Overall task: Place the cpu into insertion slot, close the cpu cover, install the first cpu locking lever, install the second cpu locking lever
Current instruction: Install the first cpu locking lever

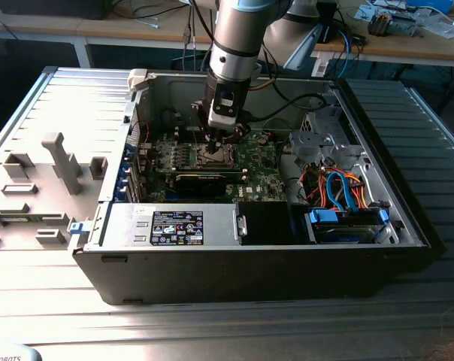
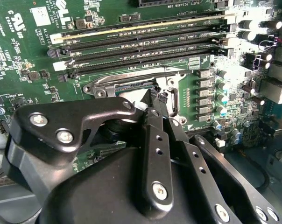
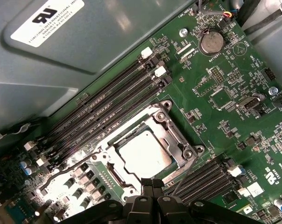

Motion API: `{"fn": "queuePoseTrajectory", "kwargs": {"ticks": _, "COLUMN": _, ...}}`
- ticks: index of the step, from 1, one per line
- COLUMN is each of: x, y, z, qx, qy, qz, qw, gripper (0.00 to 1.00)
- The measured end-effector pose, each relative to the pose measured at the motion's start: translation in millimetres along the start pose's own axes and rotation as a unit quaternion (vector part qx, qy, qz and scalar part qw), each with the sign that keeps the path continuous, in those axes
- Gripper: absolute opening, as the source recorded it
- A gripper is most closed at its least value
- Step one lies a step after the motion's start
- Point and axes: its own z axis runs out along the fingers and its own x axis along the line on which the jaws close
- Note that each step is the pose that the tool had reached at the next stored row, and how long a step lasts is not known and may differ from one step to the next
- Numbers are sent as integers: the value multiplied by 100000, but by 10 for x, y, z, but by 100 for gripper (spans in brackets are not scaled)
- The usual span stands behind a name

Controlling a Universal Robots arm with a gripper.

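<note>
The cpu point(image 3: 143, 154) lies flat in the insertion slot point(image 1: 212, 156), its pale metal face showing. The cpu cover point(image 3: 176, 137) is folded down around it, so the chip shows through the cut-out. One thin wire locking lever point(image 3: 66, 170) sticks up from one side of the socket, and another lever point(image 3: 190, 168) sticks up from the opposite side. My gripper point(image 3: 153, 183) is shut with nothing between its fingers, tips at the socket's edge just over the cover rim. In the second wrist view the gripper point(image 2: 151, 95) points at the cover point(image 2: 127, 77).
Long black memory slots point(image 3: 108, 107) lie beside the socket. The open computer case holds a grey drive cage point(image 1: 317, 139), coloured cables point(image 1: 340, 188) and a power supply point(image 1: 174, 226). Grey fixtures point(image 1: 58, 162) stand on the table at the exterior view's left.
</note>
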Motion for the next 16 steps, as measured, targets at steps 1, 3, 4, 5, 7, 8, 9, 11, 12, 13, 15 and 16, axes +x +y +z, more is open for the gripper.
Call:
{"fn": "queuePoseTrajectory", "kwargs": {"ticks": 1, "x": 0, "y": 0, "z": 0, "qx": 6, "qy": -13, "qz": -96, "qw": 100000, "gripper": 11}}
{"fn": "queuePoseTrajectory", "kwargs": {"ticks": 3, "x": 0, "y": 0, "z": 0, "qx": 21, "qy": -31, "qz": -247, "qw": 100000, "gripper": 11}}
{"fn": "queuePoseTrajectory", "kwargs": {"ticks": 4, "x": 0, "y": 0, "z": 0, "qx": 26, "qy": -37, "qz": -301, "qw": 100000, "gripper": 11}}
{"fn": "queuePoseTrajectory", "kwargs": {"ticks": 5, "x": 0, "y": 0, "z": 0, "qx": 29, "qy": -45, "qz": -378, "qw": 99999, "gripper": 11}}
{"fn": "queuePoseTrajectory", "kwargs": {"ticks": 7, "x": 0, "y": 0, "z": 0, "qx": 44, "qy": -62, "qz": -509, "qw": 99999, "gripper": 11}}
{"fn": "queuePoseTrajectory", "kwargs": {"ticks": 8, "x": 0, "y": 0, "z": 0, "qx": 50, "qy": -69, "qz": -580, "qw": 99998, "gripper": 11}}
{"fn": "queuePoseTrajectory", "kwargs": {"ticks": 9, "x": 0, "y": 0, "z": 0, "qx": 54, "qy": -78, "qz": -649, "qw": 99998, "gripper": 11}}
{"fn": "queuePoseTrajectory", "kwargs": {"ticks": 11, "x": 0, "y": 0, "z": 0, "qx": 63, "qy": -91, "qz": -762, "qw": 99997, "gripper": 11}}
{"fn": "queuePoseTrajectory", "kwargs": {"ticks": 12, "x": 0, "y": 0, "z": 0, "qx": 63, "qy": -96, "qz": -809, "qw": 99997, "gripper": 11}}
{"fn": "queuePoseTrajectory", "kwargs": {"ticks": 13, "x": 0, "y": 0, "z": 0, "qx": 69, "qy": -102, "qz": -859, "qw": 99996, "gripper": 11}}
{"fn": "queuePoseTrajectory", "kwargs": {"ticks": 15, "x": 0, "y": 0, "z": 0, "qx": 82, "qy": -119, "qz": -998, "qw": 99995, "gripper": 11}}
{"fn": "queuePoseTrajectory", "kwargs": {"ticks": 16, "x": 0, "y": 0, "z": 0, "qx": 88, "qy": -128, "qz": -1070, "qw": 99994, "gripper": 11}}
